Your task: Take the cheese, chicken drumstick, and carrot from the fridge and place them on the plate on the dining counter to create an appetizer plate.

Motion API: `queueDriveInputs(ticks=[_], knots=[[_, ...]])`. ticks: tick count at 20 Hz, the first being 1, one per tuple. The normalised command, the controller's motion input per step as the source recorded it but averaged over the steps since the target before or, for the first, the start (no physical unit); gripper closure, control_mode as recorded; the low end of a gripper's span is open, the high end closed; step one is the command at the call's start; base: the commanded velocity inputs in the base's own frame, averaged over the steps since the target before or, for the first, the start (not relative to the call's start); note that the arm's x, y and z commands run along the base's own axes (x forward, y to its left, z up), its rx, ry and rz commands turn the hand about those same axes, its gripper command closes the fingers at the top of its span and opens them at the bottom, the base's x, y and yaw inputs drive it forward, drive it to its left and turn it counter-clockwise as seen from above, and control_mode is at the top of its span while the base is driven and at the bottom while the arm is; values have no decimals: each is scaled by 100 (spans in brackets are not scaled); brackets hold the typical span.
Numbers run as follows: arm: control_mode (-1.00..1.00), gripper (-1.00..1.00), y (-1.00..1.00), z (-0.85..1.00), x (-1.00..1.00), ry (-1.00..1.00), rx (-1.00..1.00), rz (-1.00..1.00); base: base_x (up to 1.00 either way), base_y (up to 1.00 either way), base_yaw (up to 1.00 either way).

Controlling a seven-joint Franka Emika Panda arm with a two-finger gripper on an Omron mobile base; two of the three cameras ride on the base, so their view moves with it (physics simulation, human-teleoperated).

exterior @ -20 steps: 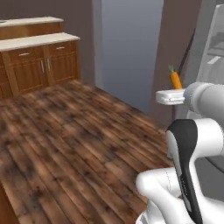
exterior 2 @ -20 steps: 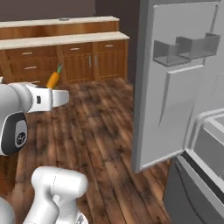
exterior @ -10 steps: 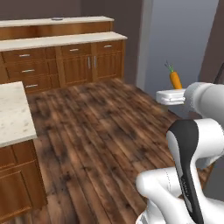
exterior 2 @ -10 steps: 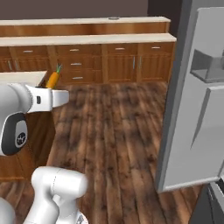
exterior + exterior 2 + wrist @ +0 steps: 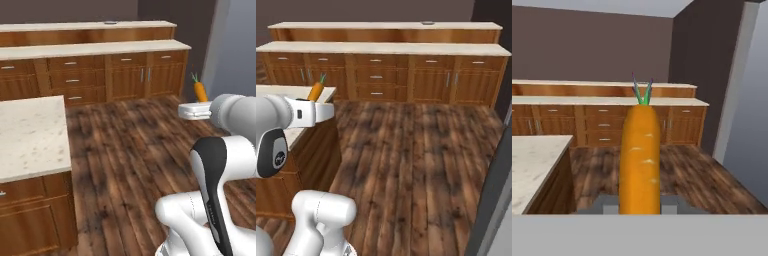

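The gripper (image 5: 196,105) is clamping the carrot (image 5: 200,91) between its jaws, which are standing narrowly apart and pinching its lower end. The carrot is standing upright out of the fingers, long axis vertical, green top up, thick body rising clear above the hand. In the hand view the carrot (image 5: 640,156) is sitting dead centre, rising from between the fingertips (image 5: 604,205), so the grip looks centred and square.

Relation that matters for the next move: the plate (image 5: 428,23) is showing as a small grey disc on the far, upper tier of the long counter (image 5: 386,25) across the wood floor, far from the gripper (image 5: 321,106) and, in the right base view, off to its right. Too small to tell what, if anything, is lying on it. In the left base view the same disc (image 5: 110,22) is sitting on the top tier, far and to the left of the carrot.

A speckled-top island (image 5: 30,135) is lying near on the left. The grey fridge door (image 5: 491,200) is edging the right side.

Judgement: carrying step under way, carrot in hand, placing not yet done; cheese and drumstick cannot be judged.
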Motion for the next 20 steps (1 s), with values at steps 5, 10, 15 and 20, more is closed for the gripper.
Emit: queueDriveInputs(ticks=[5,10,15,20], knots=[[100,100,0,0,0,0,0,0,100,-18,21],[100,100,0,0,0,0,0,0,100,-5,16],[100,100,0,0,0,0,0,0,100,-8,14],[100,100,0,0,0,0,0,0,100,-9,14]])
